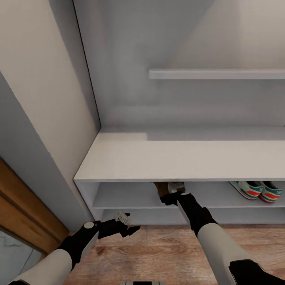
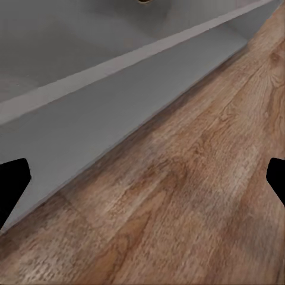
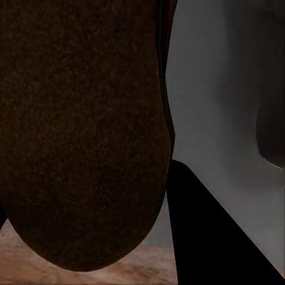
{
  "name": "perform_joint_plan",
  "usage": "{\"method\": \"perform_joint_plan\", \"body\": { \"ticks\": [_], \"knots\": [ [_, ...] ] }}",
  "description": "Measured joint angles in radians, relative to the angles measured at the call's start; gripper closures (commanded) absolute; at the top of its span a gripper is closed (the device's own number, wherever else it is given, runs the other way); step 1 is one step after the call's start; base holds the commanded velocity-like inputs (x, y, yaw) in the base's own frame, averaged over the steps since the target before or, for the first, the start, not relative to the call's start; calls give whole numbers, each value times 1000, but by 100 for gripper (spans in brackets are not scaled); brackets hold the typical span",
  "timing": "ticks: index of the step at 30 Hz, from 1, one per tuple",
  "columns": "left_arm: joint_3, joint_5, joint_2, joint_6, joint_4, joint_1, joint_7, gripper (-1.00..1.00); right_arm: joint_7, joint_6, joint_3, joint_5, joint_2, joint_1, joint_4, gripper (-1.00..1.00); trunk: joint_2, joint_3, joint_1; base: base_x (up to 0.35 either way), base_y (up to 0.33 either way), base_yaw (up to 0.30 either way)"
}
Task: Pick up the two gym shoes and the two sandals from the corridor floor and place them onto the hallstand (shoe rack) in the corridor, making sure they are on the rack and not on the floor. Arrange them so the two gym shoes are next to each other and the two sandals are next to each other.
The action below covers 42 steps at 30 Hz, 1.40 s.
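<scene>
- White hallstand (image 1: 166,158) ahead; gym shoes (image 1: 255,190) sit paired on its upper low shelf.
- My right gripper (image 1: 171,194) pinches a sandal (image 1: 160,189) at that opening; it could snag the bench edge and drop.
- My left gripper (image 1: 128,223) hangs spread, empty, over the corridor floor (image 1: 158,253).

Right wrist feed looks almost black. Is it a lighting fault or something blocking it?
Blocking: in the right wrist view the sandal sits close against the lens, dark and blurred. Head view is evenly lit, the lower shelf shaded. Left wrist view shows the floor clearly.

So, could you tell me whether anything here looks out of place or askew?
Nothing stands out. The gym shoes sit side by side in the hallstand's upper opening, and the right gripper reaches in with a sandal.
</scene>
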Motion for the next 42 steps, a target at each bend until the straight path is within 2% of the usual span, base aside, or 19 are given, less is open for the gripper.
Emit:
{"method": "perform_joint_plan", "body": {
  "ticks": [42],
  "knots": [
    [0, 0, 0, 0, 0, 0, 0, -100, 0, 0, 0, 0, -1, 0, -1, 100, 0, 0, 0, 13, 1, -9]
  ]
}}
